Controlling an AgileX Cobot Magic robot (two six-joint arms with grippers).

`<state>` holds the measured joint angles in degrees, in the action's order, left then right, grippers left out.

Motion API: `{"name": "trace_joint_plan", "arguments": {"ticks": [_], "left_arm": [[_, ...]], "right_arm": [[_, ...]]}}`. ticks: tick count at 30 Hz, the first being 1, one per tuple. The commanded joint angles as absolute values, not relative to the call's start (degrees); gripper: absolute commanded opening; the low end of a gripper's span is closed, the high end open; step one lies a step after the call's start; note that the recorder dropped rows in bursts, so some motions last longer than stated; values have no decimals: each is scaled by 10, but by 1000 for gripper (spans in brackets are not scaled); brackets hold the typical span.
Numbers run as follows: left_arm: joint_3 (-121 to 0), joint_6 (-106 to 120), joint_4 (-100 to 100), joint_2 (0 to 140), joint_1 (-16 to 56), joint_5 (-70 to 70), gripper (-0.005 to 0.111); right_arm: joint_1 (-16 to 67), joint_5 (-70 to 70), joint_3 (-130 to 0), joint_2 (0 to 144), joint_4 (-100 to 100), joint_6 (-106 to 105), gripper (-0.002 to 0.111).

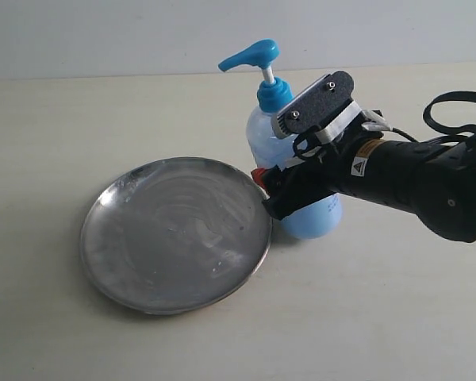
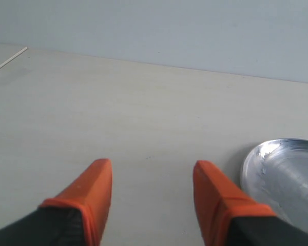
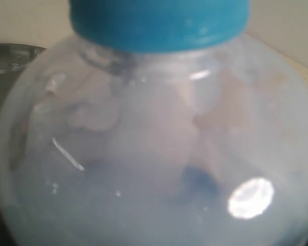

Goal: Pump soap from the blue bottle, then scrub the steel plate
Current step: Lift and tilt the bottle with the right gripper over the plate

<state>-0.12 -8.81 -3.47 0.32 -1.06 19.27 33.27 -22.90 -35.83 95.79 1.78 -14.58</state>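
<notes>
Pale, cream-coloured counter [image 1: 365, 317] runs back to a plain light wall [image 1: 143, 32], and everything you are working with sits on it.

Your right claw [image 1: 282, 194] is at the tall translucent plastic pump bottle with the bright blue pump head and collar [image 1: 263, 135]. It straddles the rounded body below the collar. One red fingertip [image 1: 259, 176] shows at the side of the bottle that faces the plate, and the other is hidden behind it. The jaws stand wide, but you cannot tell from these views whether they press the plastic or only flank it. Your right wrist camera is so close that the cloudy bluish body [image 3: 154, 154] fills its picture, with the blue collar [image 3: 159, 20] at the edge.

Your left claw [image 2: 152, 164] hangs fairly high over bare counter [image 2: 118, 102]. Its orange fingers [image 2: 87, 192] are spread apart with nothing between them.

Outward from the bottle lies the wide, shallow round plate of shiny scratched steel [image 1: 143, 270]. It lies flat, its rim just beside the bottle's base, and a thin whitish smear of soap [image 1: 182, 210] swirls across its middle. The bottle leans toward the plate, its spout pointing out over the plate's side. From your left wrist camera the plate's rim [image 2: 287, 174] shows just beyond one finger.
</notes>
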Motion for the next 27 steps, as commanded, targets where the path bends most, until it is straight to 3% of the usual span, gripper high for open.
{"name": "trace_joint_plan", "arguments": {"ticks": [1,27], "left_arm": [[0,-92,-34,0,-12,183,50],[0,-92,-34,0,-9,183,50]], "right_arm": [[342,-289,-364,948,10,-151,0],[359,-335,-364,980,51,-209,0]]}}
